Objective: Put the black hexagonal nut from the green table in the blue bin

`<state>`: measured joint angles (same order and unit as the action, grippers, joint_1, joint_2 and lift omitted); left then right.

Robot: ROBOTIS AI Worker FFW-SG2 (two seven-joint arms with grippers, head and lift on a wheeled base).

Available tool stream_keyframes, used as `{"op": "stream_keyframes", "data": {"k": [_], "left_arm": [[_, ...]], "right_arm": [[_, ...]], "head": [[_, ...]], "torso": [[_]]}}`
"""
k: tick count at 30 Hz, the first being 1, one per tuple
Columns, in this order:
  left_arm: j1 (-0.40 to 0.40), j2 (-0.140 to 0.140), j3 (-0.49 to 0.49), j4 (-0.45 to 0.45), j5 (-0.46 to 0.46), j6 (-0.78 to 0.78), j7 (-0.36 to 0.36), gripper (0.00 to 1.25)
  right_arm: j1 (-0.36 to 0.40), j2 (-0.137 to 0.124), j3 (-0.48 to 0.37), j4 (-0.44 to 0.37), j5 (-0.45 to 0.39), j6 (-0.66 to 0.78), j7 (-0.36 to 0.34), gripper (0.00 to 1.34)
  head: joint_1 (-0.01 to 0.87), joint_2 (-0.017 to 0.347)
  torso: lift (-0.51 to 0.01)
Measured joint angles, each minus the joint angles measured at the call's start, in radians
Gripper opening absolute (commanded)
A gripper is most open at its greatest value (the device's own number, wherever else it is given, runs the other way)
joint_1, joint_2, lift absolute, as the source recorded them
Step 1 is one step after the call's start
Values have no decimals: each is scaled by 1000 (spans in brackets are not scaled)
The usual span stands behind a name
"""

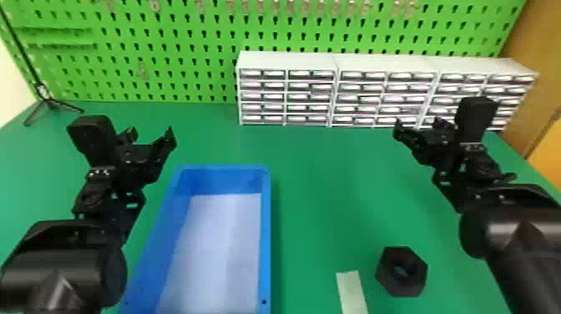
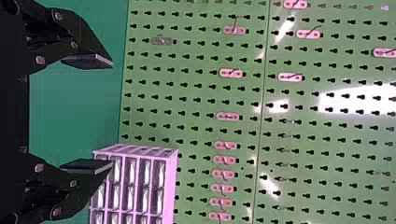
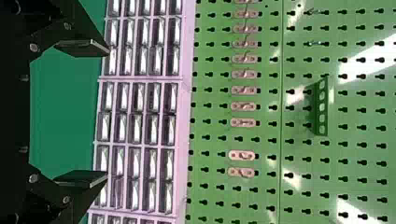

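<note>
Left hand point(image 1: 150, 134) open, fingers point(image 2: 88, 61) apart; green pegboard point(image 2: 187, 105), hooks point(image 2: 231, 73), drawer cabinet point(image 2: 172, 182), green table point(image 2: 70, 112).

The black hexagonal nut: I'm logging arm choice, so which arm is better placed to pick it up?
Right, probably: the nut lies right of the blue bin, nearer the open right gripper; the left gripper is beyond the bin.

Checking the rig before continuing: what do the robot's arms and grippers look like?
The left arm and right arm are black, smooth and rounded, with blocky wrists. The left gripper and right gripper each have two angular black fingers with flat pads and metallic screws.
</note>
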<state>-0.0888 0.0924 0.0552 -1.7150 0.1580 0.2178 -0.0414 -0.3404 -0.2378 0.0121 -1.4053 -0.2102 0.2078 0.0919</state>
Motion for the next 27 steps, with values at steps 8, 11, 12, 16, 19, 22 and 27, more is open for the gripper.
{"op": "stream_keyframes", "data": {"k": [8,11,12,16,19,22,27], "left_arm": [[0,0,1,0,0,0,0,759],[2,0,3,0,0,0,0,759],[3,0,4,0,0,0,0,759],[8,0,8,-1,1,0,0,759],[11,0,13,-4,1,-1,0,758],[14,0,18,-7,1,-1,0,756],[15,1,23,-10,2,-2,0,755]], "right_arm": [[10,-2,-11,-21,2,35,24,991],[20,1,-35,-43,11,69,58,991],[25,5,-47,-53,17,85,74,991],[48,23,-91,-88,30,132,109,993],[69,37,-117,-118,38,166,127,994],[88,48,-139,-147,49,205,159,994],[119,56,-168,-199,60,270,212,993]], "head": [[686,28],[686,28],[686,28],[686,28],[686,28],[686,28],[686,28]], "torso": [[-96],[-96],[-96],[-96],[-96],[-96],[-96]]}}
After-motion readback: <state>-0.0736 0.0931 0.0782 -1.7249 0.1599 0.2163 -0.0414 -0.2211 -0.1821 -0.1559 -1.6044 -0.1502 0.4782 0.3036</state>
